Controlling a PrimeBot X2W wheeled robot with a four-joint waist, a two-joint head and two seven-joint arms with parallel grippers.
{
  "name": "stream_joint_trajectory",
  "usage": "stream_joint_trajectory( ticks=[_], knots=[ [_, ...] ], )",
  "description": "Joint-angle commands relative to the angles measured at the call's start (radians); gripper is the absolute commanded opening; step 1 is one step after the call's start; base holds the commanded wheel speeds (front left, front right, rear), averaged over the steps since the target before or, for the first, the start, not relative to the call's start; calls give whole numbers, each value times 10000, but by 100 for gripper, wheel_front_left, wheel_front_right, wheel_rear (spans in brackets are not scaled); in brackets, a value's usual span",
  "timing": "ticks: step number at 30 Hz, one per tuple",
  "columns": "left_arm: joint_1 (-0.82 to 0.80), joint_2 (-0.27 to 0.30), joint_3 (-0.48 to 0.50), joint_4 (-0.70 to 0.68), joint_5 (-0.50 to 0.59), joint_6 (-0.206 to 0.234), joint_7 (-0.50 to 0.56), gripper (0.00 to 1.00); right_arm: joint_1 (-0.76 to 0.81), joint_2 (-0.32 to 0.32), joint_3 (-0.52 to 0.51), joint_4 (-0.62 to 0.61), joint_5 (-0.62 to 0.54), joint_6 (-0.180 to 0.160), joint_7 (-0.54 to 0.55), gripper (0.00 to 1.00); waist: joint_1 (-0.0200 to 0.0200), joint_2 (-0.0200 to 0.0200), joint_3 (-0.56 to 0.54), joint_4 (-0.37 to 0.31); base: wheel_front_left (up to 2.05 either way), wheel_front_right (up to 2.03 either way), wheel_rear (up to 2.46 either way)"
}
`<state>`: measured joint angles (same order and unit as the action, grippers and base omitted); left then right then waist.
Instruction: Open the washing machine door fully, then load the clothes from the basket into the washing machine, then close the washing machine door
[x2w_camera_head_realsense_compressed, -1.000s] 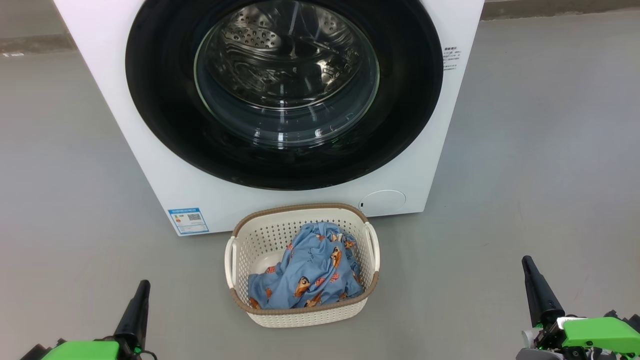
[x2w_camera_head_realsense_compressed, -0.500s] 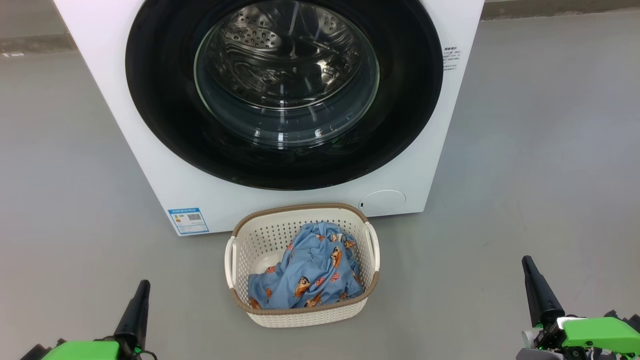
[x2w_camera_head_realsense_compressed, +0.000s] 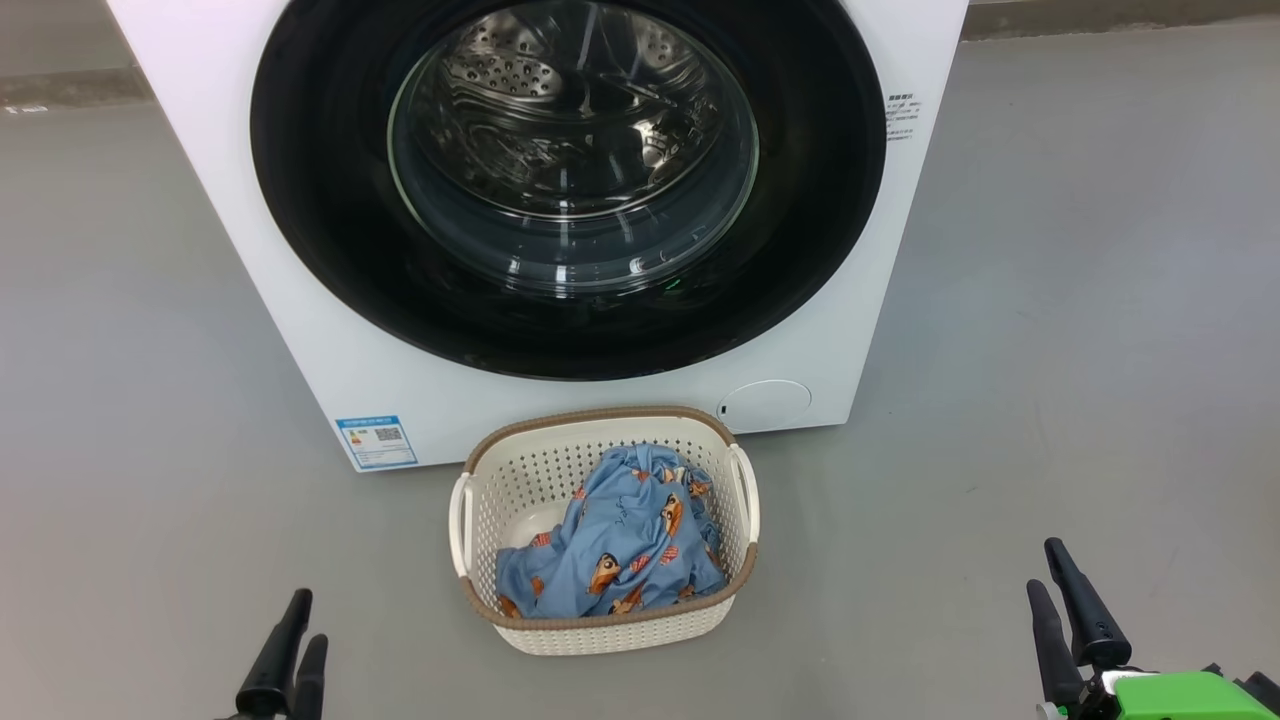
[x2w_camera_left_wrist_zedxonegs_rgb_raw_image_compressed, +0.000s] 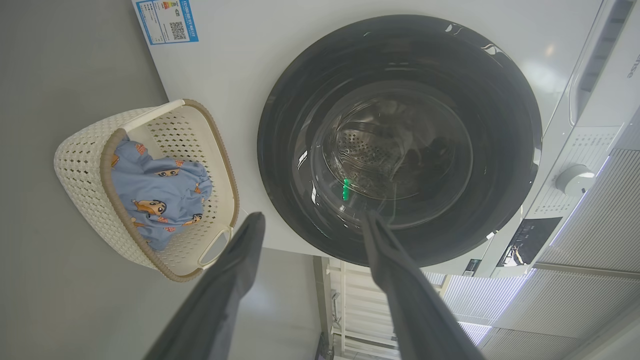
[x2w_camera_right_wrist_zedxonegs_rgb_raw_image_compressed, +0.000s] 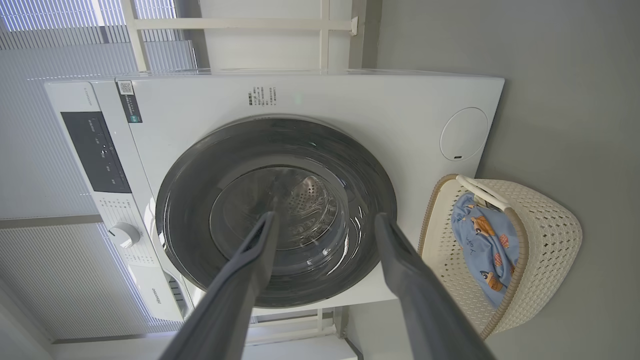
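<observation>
The washing machine (x2w_camera_head_realsense_compressed: 290, 340) stands on the grey floor (x2w_camera_head_realsense_compressed: 1080, 300), facing the robot. The washing machine door (x2w_camera_head_realsense_compressed: 320, 240) is shut flat against its front, and the steel drum shows through the glass. The basket (x2w_camera_head_realsense_compressed: 600, 413) sits on the floor just in front of the machine, below the door. The clothes (x2w_camera_head_realsense_compressed: 620, 545) are heaped inside it, untouched.

The change is at the arms. A moment ago each ended in a single closed dark point. Now the left gripper (x2w_camera_left_wrist_zedxonegs_rgb_raw_image_compressed: 312, 216) and the right gripper (x2w_camera_right_wrist_zedxonegs_rgb_raw_image_compressed: 326, 216) both have their jaws spread wide, holding nothing, and they sit lower in the head view. Both point towards the door, well apart from it. This looks like readying for the first step, opening the door, which is not yet begun.
</observation>
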<state>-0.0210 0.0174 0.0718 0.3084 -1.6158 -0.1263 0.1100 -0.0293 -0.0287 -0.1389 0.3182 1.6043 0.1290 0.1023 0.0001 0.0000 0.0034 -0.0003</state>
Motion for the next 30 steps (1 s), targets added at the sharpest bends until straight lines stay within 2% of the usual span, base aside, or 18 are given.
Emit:
stream_joint_trajectory(
  ticks=[1, 3, 6, 15, 30],
  knots=[
    [-360, 196, 61, -291, 41, -11, -29, 100, -310, -57, 85, -297, -155, 1, -122, 100, 17, 0, -7, -2, 0, 0, 0],
    [-380, 228, 52, -343, 89, -12, -61, 100, -340, -72, 130, -323, -263, 1, -185, 100, 21, 0, -13, -6, 0, 0, 0],
    [-409, 334, -31, -458, 264, -13, -198, 100, -404, -115, 206, -386, -548, 2, -311, 100, 1, 0, 19, -17, 0, 0, 0],
    [-513, 667, -361, -566, 766, -15, -575, 100, -529, -131, 279, -547, -1338, 3, -548, 100, 0, 0, 48, -36, 0, 0, 0],
    [-605, 1066, -612, -766, 2497, -19, -1022, 100, -556, -147, 428, -818, -3567, 5, -987, 100, 0, 0, 66, -62, 0, 0, 0]
  ],
)
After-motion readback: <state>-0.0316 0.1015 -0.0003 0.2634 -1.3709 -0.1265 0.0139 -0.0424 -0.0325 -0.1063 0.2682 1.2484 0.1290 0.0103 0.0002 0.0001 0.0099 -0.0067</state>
